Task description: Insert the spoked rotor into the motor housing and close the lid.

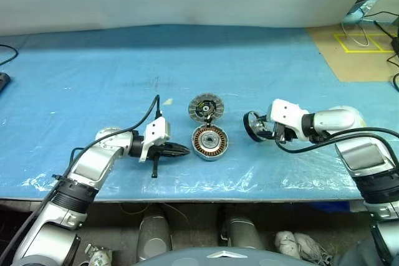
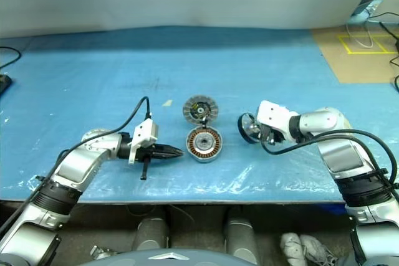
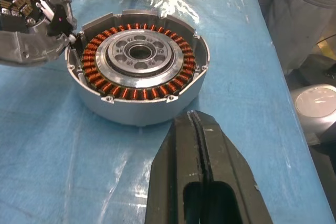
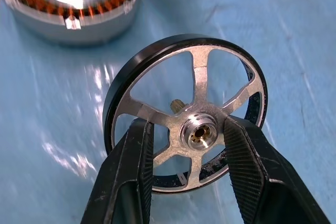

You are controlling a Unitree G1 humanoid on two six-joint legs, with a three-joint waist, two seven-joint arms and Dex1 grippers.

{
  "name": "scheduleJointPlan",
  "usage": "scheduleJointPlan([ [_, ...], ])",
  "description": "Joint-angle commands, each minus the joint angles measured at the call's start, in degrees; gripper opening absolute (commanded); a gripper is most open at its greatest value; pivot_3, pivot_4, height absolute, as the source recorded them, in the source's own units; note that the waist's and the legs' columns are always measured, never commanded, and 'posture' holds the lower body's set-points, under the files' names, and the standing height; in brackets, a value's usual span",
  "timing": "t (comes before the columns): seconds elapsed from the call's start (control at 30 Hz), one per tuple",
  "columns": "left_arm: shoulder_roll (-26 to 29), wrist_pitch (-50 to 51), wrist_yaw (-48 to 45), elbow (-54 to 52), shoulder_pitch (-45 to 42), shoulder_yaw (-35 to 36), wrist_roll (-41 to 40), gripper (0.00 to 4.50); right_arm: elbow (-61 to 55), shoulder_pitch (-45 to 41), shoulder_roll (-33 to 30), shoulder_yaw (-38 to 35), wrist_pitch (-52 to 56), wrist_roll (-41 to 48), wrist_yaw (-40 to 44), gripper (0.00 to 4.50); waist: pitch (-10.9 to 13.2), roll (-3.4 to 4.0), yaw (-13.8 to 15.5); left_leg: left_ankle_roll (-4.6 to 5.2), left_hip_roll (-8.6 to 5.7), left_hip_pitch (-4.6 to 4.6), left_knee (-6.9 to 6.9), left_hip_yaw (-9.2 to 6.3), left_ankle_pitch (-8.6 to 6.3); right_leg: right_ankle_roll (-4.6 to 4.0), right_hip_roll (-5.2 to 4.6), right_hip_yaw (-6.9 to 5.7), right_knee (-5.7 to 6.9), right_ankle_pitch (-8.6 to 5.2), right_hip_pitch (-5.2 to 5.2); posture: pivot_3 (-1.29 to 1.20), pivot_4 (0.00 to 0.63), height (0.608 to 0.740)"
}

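The lid (image 1: 206, 108) lies just behind the motor housing (image 1: 209, 142) on the table (image 1: 93, 73).

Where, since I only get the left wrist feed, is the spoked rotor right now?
Observer: The spoked rotor is in the right gripper, with its fingers through the spokes on either side of the hub.
Operator: Is it over the motor housing?
Observer: No. It is to the right of the motor housing, apart from it.
Operator: And the lid?
Observer: The lid lies just beyond the motor housing, on the blue sheet.
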Motion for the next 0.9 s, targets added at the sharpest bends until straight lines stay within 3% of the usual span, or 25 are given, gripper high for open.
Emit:
scheduleJointPlan([
  [0.03, 0.52, -1.81, -0.11, 0.42, -0.66, 2.42, -0.91, 0.0, -13.43, 0.68, 1.69, -2.16, 8.91, 8.61, -0.46, 1.63, 0.0, 0.0, -0.01, 0.0, 0.01, 0.03, 0.0, 0.0, 0.0, 0.0, 0.0, -0.01, -0.01, 0.0, 0.0, 0.0, 0.15, 0.74],
  [0.23, 0.44, -2.52, -1.32, 1.63, -1.61, 3.77, -2.34, 0.0, -17.56, -1.4, 5.87, -2.24, 17.12, 16.57, -4.25, 1.63, 0.0, 0.0, 0.04, -0.18, -0.06, 0.21, 0.03, 0.0, -0.09, 0.0, -0.05, 0.04, 0.02, 0.01, 0.04, 0.0, 0.15, 0.74],
  [0.53, 0.54, -3.86, -2.09, 2.29, -1.48, 4.26, -2.64, 0.0, -8.63, -4.21, 10.2, 2.5, 14.49, 16.11, -8.41, 1.63, 0.0, 0.0, -0.14, -0.19, -0.08, 0.17, -0.04, 0.0, -0.08, 0.0, -0.05, 0.03, -0.03, 0.01, 0.01, 0.0, 0.15, 0.74],
  [0.9, 1.34, -5.69, -2.2, 3.16, 0.18, 3.89, -1.81, 0.0, -7.53, -4.86, 6.44, 9.71, 9.53, 11.35, -7.8, 1.63, 0.0, 0.0, -0.01, -0.2, -0.09, 0.17, -0.06, 0.0, -0.09, 0.01, -0.06, 0.02, -0.07, 0.01, 0.02, 0.0, 0.15, 0.74],
])
